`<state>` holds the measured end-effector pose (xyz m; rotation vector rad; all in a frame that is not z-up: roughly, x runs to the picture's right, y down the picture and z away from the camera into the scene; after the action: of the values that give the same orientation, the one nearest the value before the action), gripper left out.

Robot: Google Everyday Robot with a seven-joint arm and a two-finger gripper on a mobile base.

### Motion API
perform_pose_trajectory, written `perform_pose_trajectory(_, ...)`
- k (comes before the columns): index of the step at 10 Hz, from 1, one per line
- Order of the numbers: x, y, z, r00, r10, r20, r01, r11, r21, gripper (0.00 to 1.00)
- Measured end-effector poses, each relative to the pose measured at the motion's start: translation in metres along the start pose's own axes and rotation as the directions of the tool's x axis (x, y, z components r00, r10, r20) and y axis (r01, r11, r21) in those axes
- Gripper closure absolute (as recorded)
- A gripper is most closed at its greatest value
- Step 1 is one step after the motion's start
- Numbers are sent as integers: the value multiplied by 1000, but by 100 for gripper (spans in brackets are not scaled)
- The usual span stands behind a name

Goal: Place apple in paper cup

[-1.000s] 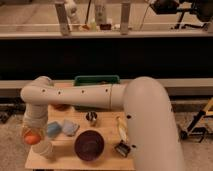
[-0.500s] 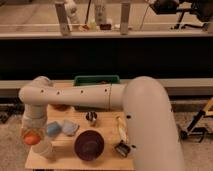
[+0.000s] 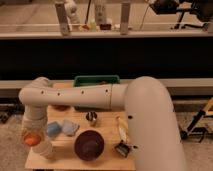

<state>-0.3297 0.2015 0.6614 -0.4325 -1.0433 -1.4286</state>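
Note:
My gripper (image 3: 31, 136) hangs at the table's left edge at the end of the white arm (image 3: 75, 96). It is shut on the apple (image 3: 31, 139), a small orange-red fruit held between the fingers. The paper cup (image 3: 44, 149), plain beige, stands on the table's front left corner, just right of and below the apple. The apple is beside the cup's rim, left of it, not inside it.
A dark maroon bowl (image 3: 90, 145) sits at front centre and a shiny metal cup (image 3: 91, 118) behind it. Two blue items (image 3: 61, 128) lie right of the gripper. A green bin (image 3: 96, 80) stands at the back, with a banana (image 3: 121, 128) and a dark object (image 3: 122, 148) at the right.
My gripper has barely moved, with the apple in it. The cup and other objects have not moved.

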Motion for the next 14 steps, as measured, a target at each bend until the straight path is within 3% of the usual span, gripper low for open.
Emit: perform_pose_trajectory(14, -2, 12, 1, 1000, 7, 5, -7, 1000, -2, 100)
